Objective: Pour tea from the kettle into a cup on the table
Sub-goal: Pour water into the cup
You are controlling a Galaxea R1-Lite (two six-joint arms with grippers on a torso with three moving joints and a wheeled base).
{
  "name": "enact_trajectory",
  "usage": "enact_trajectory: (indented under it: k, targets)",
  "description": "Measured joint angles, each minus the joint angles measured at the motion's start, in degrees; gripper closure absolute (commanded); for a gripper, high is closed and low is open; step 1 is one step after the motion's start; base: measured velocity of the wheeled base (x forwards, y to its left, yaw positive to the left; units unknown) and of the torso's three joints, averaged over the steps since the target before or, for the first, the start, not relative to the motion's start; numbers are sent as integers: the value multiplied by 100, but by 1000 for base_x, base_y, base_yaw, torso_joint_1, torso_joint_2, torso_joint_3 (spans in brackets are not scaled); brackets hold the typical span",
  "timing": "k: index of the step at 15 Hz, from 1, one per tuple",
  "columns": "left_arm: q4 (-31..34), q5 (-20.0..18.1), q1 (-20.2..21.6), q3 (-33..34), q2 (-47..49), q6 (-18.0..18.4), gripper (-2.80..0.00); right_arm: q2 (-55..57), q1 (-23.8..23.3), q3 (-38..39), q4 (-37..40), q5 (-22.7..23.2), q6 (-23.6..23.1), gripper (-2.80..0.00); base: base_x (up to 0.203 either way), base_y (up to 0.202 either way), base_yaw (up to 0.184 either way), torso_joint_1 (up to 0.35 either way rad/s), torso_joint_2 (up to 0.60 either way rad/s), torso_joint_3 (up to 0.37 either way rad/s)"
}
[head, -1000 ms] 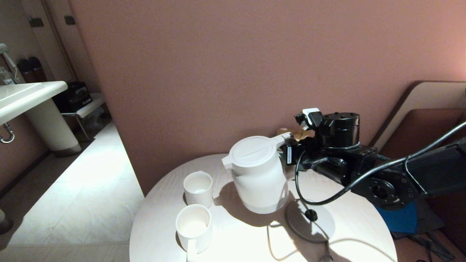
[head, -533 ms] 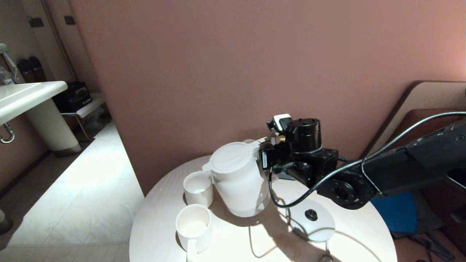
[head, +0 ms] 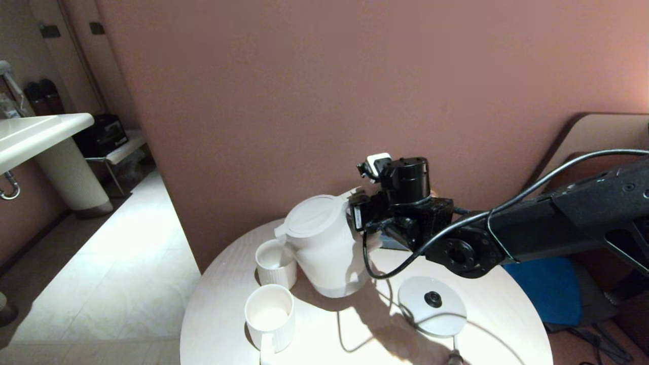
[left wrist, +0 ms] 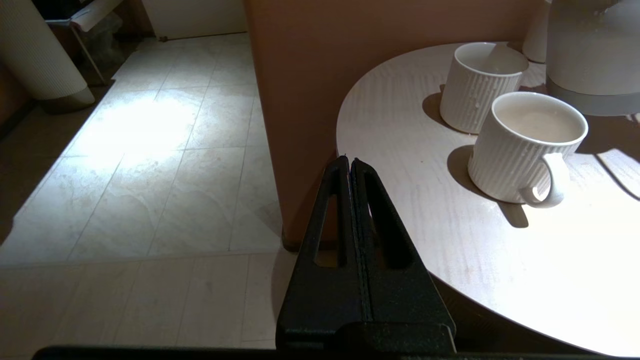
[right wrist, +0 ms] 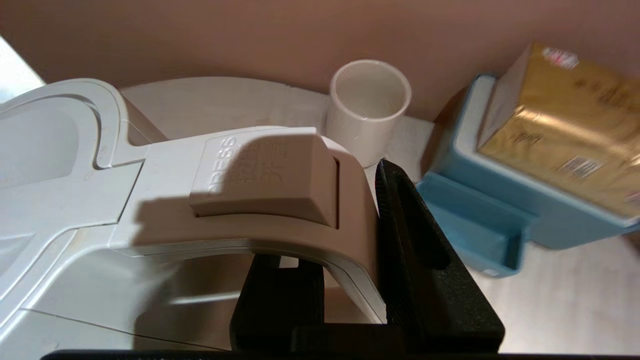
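Right claw (right wrist: pixel 345 280) pinching kettle (head: pixel 324 243) handle, carried off base (head: pixel 432 305) leftward, spout now over far cup (head: pixel 275 263); pour imminent

The kettle (head: pixel 324 246) is plain white, and so is its disc base (head: pixel 432 306), which carries a black centre stud. Two cups (head: pixel 276 263) (head: pixel 270 317) at lower left of the head view are white with fine vertical ribbing. The worktop (head: pixel 350 337) shows pale whitish wood grain. The right pincer (right wrist: pixel 350 280) is black. A pale blue tray (right wrist: pixel 480 220) holds a gold packet (right wrist: pixel 565 135). The wall (head: pixel 324 91) is dusty pink-brown.
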Motion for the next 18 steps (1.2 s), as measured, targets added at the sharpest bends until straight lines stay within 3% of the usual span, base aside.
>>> enact_trajectory:
  k: [12, 18]
  targets:
    - [0, -1, 0, 0, 0, 0, 0, 138, 69, -645, 545, -108, -1005, 0, 0, 0, 0, 0, 0, 0]
    - [2, -1, 0, 0, 0, -1, 0, 253, 151, -751, 540, -223, -1248, 0, 0, 0, 0, 0, 0, 0]
